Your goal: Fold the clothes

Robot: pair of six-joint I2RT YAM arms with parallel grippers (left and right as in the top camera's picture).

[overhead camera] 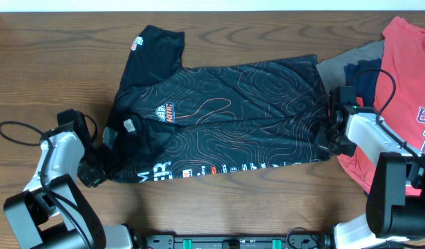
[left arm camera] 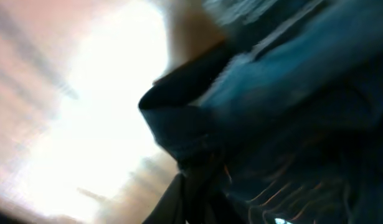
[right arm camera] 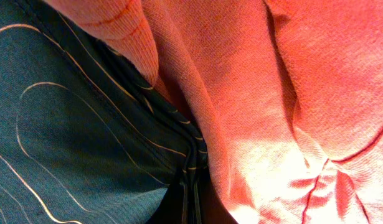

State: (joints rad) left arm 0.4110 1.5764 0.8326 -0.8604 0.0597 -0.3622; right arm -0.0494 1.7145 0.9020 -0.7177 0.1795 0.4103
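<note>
The black jersey point(overhead camera: 226, 111) with thin orange contour lines lies spread across the middle of the table, one sleeve pointing to the far side. My left gripper point(overhead camera: 93, 166) is at its near-left corner, shut on bunched jersey fabric. The left wrist view is blurred and shows dark cloth point(left arm camera: 291, 124) at the jaws point(left arm camera: 197, 208). My right gripper point(overhead camera: 332, 131) is at the jersey's right edge. In the right wrist view its jaws point(right arm camera: 192, 193) pinch a fold of the jersey point(right arm camera: 73, 124) beside a red T-shirt point(right arm camera: 272, 93).
A pile of clothes lies at the right: a red T-shirt point(overhead camera: 405, 62) on top, with a grey garment point(overhead camera: 343, 66) and a navy one point(overhead camera: 367, 79) under it. The wooden table point(overhead camera: 267, 207) shows in front of the jersey.
</note>
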